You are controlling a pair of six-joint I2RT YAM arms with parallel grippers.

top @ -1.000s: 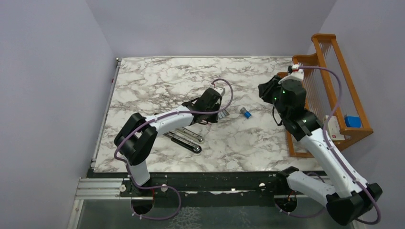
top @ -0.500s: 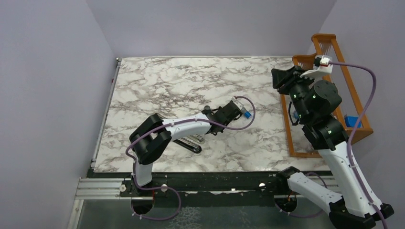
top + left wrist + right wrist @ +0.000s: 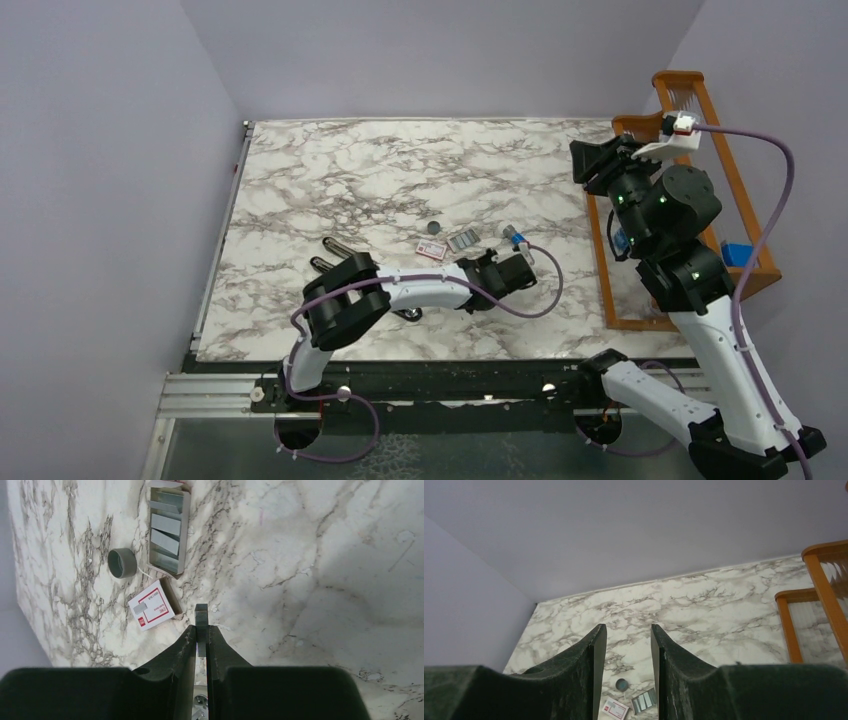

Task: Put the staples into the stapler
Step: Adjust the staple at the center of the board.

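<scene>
My left gripper point(image 3: 500, 274) is shut on one thin grey strip of staples point(image 3: 201, 622) and holds it above the marble. More staple strips lie in the small open tray point(image 3: 167, 530), which also shows in the top view point(image 3: 462, 241). The white-and-red box point(image 3: 151, 605) lies next to the tray. The opened stapler point(image 3: 332, 247) lies under my left forearm, mostly hidden. A chrome bit of it shows between my left fingers. My right gripper point(image 3: 592, 162) is open and empty, raised high at the right; its wrist view point(image 3: 626, 635) looks across the table to the far wall.
A small dark round disc point(image 3: 433, 228) sits behind the box. A little blue-and-white cylinder point(image 3: 513, 236) lies just beyond my left gripper. A wooden rack point(image 3: 745, 190) stands along the right edge with a blue item point(image 3: 737, 253) in it.
My left gripper has swung from over the tray to the right and nearer, carrying a staple strip and uncovering the tray, box and disc. My right arm rose earlier and is still moving.
</scene>
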